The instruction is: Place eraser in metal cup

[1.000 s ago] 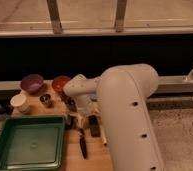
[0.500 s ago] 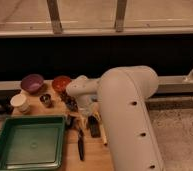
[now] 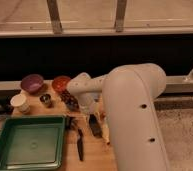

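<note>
Grasping looks like the step in hand: the gripper (image 3: 94, 125) is hanging low over the wood, to the right of the cup (image 3: 46, 100) and nearer the camera, with the big white arm (image 3: 135, 120) bending down behind it. Whether it is open or closed I cannot tell. A small dark block that I am taking for the eraser (image 3: 70, 120) is lying to the right of the cup and a little nearer the camera, right at the gripper's fingers. A knife (image 3: 80, 145) is lying nearer the camera again. The next move is probably calling for lifting the block and carrying it left to above the cup. Compared with half a second ago, the arm is sitting almost where it was, and cup and block are staying put.
</note>
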You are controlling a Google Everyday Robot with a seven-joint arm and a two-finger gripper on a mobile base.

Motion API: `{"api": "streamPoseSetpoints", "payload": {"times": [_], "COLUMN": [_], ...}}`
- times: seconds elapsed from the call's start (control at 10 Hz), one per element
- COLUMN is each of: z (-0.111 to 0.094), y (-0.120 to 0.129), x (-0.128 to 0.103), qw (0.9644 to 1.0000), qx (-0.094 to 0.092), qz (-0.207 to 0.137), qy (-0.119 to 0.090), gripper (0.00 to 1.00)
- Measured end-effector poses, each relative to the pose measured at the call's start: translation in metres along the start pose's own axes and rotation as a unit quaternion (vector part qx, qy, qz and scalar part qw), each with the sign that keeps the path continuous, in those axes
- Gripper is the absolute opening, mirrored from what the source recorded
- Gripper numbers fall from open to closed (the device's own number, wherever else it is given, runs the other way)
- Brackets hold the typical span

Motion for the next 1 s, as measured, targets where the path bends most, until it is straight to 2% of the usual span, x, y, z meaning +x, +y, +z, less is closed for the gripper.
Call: {"api": "streamPoseSetpoints", "payload": {"times": [0.1,0.3,0.4,0.6,0.8,1.0], "z": [-0.013,-0.048,-0.073,-0.114,-0.151,-0.183], "y": [-0.002,-0.006,-0.007,0.000,0.015,0.032], "x": [0.002,0.008,0.009,0.006,-0.011,-0.031], "qw": [0.9998,0.9967,0.9916,0.9807,0.9707,0.9602], "qx": [-0.003,-0.017,-0.024,-0.022,-0.008,0.008], "qz": [-0.001,-0.016,-0.029,-0.062,-0.101,-0.142], "qy": [-0.017,-0.078,-0.124,-0.184,-0.218,-0.240], "gripper": [0.00,0.00,0.00,0.00,0.00,0.00]}}
